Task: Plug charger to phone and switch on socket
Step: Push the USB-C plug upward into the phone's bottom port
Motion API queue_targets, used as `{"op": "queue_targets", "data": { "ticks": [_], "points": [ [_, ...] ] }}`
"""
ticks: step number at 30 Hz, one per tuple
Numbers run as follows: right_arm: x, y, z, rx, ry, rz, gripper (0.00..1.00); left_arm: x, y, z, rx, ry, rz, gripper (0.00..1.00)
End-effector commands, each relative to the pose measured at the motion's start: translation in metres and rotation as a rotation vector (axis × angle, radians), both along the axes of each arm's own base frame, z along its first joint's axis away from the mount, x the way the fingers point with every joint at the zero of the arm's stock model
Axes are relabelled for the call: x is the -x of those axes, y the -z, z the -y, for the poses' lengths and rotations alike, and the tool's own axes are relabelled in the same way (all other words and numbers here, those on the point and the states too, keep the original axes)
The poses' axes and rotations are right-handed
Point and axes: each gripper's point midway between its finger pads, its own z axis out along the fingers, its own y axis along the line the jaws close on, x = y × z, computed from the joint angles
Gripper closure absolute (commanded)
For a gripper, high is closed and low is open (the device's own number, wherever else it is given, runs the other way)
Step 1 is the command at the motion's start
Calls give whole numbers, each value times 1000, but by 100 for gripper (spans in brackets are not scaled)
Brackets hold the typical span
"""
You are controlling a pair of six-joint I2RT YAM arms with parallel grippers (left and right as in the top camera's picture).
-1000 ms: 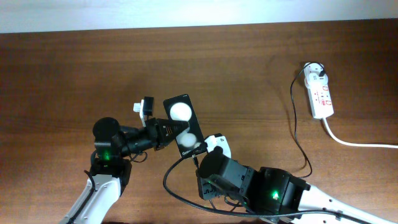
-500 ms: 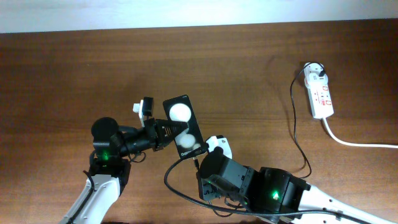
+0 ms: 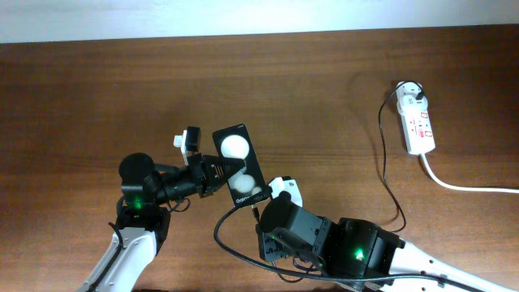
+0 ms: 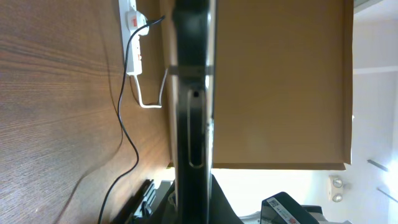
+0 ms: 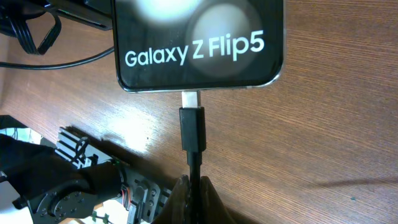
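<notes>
Phone (image 3: 237, 144) is held up off the table, face up, "Galaxy Z Flip5" printed across its glossy screen. On the phone's left, the left gripper (image 3: 225, 169) is closed on its long side, one finger lying over the face. Just below the phone's bottom edge, the right gripper (image 5: 194, 194) pinches the charger (image 5: 193, 127) cable behind the plug. The plug's metal tip meets the phone's port with part of it bare. Well right of the phone, the thin cable runs to the white adapter (image 3: 412, 96) seated in the socket (image 3: 420, 126). The socket's switch position is too small to read.
</notes>
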Motion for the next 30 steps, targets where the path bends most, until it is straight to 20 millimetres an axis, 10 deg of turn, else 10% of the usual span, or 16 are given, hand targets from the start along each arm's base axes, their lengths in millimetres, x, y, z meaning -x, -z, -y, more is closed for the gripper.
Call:
{"op": "queue_targets", "data": {
  "ticks": [1, 30],
  "points": [
    [0, -2, 0, -9, 6, 5, 96, -1, -12, 0, 10, 15, 28, 100],
    [-4, -5, -2, -7, -11, 43, 96, 1, -12, 0, 13, 23, 21, 100]
  ]
}}
